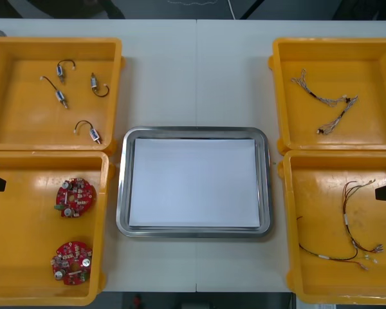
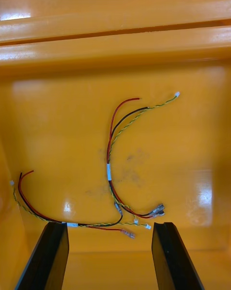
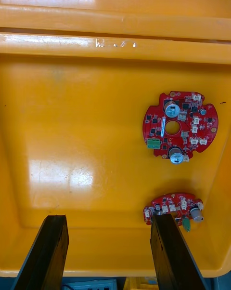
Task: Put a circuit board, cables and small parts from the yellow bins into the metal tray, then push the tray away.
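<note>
Left gripper jaws stand apart, empty — nearer circuit board lies just past one fingertip, off the gap's line, second board farther out. Right gripper also spread, empty; red and yellow cables start just ahead of its gap, one running straight away. Both hover over the near yellow bins; metal tray sits between.
</note>
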